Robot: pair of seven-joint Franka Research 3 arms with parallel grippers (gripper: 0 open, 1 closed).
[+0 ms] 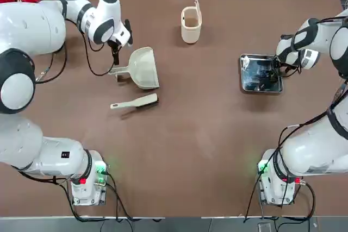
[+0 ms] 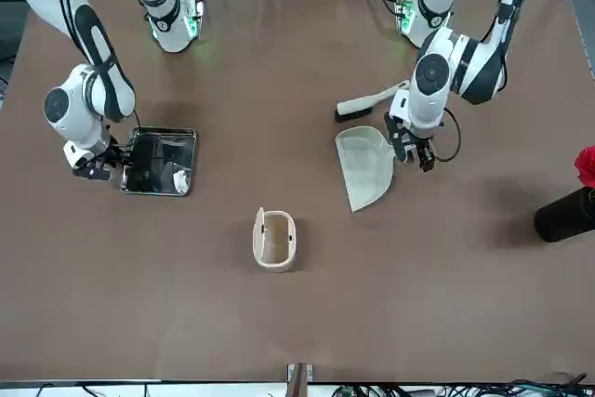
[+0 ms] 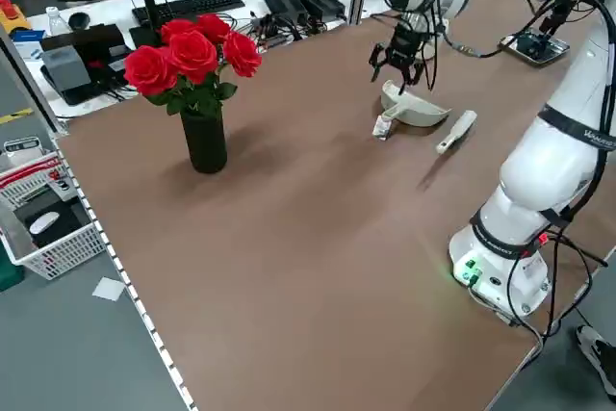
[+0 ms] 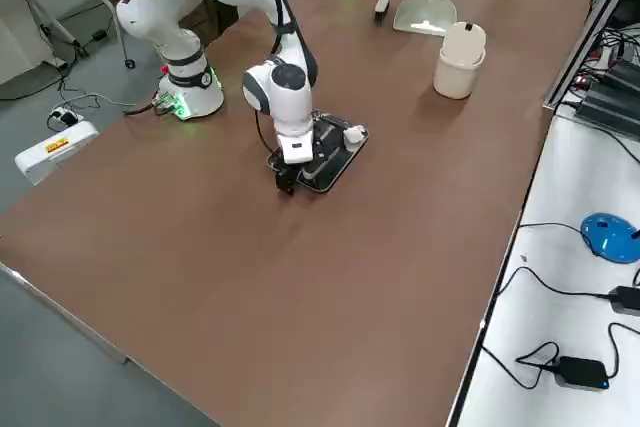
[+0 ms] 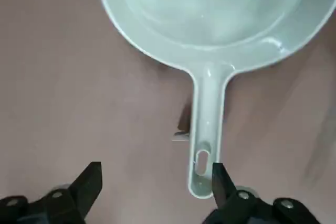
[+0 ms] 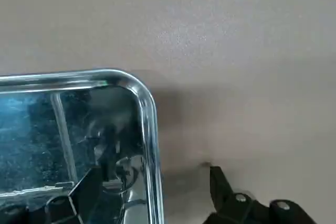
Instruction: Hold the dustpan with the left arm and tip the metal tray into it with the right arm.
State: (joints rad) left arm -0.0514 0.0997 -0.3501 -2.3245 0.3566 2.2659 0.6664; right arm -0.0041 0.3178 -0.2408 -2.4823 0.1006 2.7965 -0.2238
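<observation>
On the brown table (image 1: 179,150) we see the dustpan (image 1: 142,69) lying flat left of centre in the top view, its scoop toward the far edge and the middle, its short handle pointing toward the left arm's side. The left gripper (image 5: 152,182) hangs over the end of that handle with its jaws wide apart; in the wrist view one finger sits just beside the handle tip, the other well clear of it, and nothing is held. From the top the same gripper (image 1: 115,52) shows as a dark tip below the white wrist, just above the handle.

A brush (image 1: 135,102) lies just near of the dustpan, apart from it, and a cup-like bin (image 1: 191,24) stands upright farther back, toward the middle.

On the right side the tray (image 1: 261,73) rests flat on the table. The right gripper (image 6: 152,182) is low at the tray's outer rim, jaws open on either side of that rim: one finger over the shiny base, the other over bare table. We cannot tell whether either finger touches the rim. In the front view this gripper (image 2: 93,165) sits at the tray's edge.

A vase of roses (image 3: 197,93) stands at the table's left side.
</observation>
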